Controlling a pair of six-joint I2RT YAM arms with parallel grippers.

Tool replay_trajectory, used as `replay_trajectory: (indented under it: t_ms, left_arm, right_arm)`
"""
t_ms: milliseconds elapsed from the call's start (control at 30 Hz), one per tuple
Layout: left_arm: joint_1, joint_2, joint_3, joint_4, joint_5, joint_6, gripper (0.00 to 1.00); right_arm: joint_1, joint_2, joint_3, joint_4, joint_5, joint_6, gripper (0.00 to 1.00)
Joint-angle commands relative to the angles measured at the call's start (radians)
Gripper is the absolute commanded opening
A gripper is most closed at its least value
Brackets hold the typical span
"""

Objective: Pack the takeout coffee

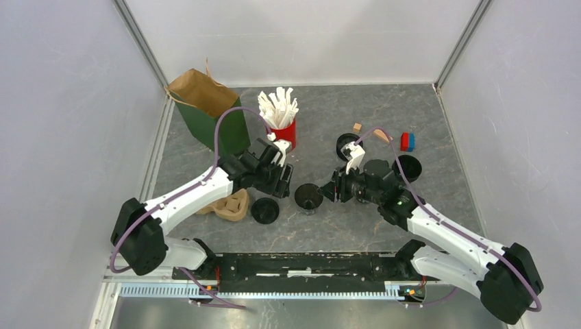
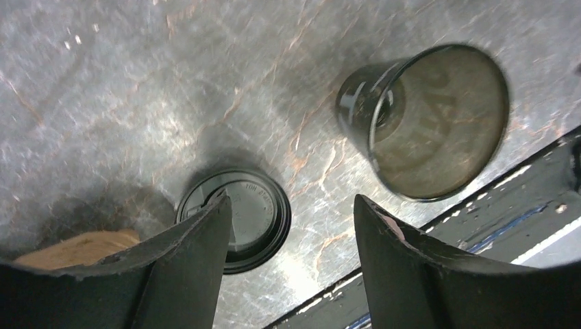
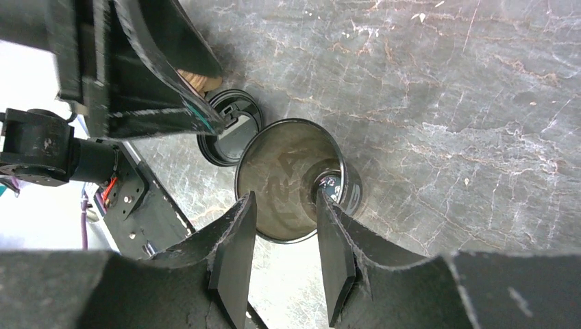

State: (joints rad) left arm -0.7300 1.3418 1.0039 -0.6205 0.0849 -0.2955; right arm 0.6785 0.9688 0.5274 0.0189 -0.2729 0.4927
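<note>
The takeout coffee cup (image 1: 308, 197) stands upright and lidless on the grey marbled bench (image 1: 329, 110), near the middle front, between the two arms. Its flat black lid (image 1: 265, 210) lies on the bench just to the cup's left, apart from it. The left pincer (image 2: 291, 205) hangs above that lid with its jaws spread wide and nothing between them; in its wrist view one finger overlaps the lid's edge, while the cup sits off to the upper right. The right pincer (image 3: 284, 202) is at the cup's right side with its jaws about half apart. Its tips overlap the near rim in the wrist view (whether they press on the cup or only hover over it, I cannot tell). That view looks down into the cup's brownish inside. A tan cardboard carrier (image 1: 229, 205) rests just left of the lid. Behind the left arm stands the green paper bag (image 1: 212, 113), mouth open, with a red cup (image 1: 284, 131) of white sticks (image 1: 277, 104) to its right. Further right on the bench are two more round black pieces (image 1: 408, 168), a small wooden block (image 1: 357, 127) and a red-and-blue block (image 1: 408, 142).
</note>
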Motion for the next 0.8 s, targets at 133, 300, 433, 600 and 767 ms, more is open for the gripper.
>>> replay_trajectory:
  t_ms: [133, 300, 433, 600, 767]
  left_arm:
    - [-0.077, 0.043, -0.096, -0.006, -0.061, -0.083, 0.66]
    - [-0.132, 0.05, -0.149, 0.042, -0.05, -0.1, 0.63]
    - [-0.157, 0.063, -0.183, 0.069, -0.063, -0.105, 0.59]
    - [-0.186, 0.101, -0.208, 0.098, -0.081, -0.115, 0.54]
    - [-0.201, 0.129, -0.212, 0.11, -0.133, -0.113, 0.38]
  right_arm:
    - [0.003, -0.064, 0.064, -0.015, 0.036, -0.038, 0.44]
    - [0.004, -0.099, 0.061, -0.017, 0.056, -0.049, 0.43]
    - [0.004, -0.115, 0.057, -0.016, 0.059, -0.047, 0.43]
    - [0.004, -0.127, 0.059, -0.017, 0.068, -0.045, 0.43]
    - [0.004, -0.139, 0.057, -0.017, 0.074, -0.044, 0.43]
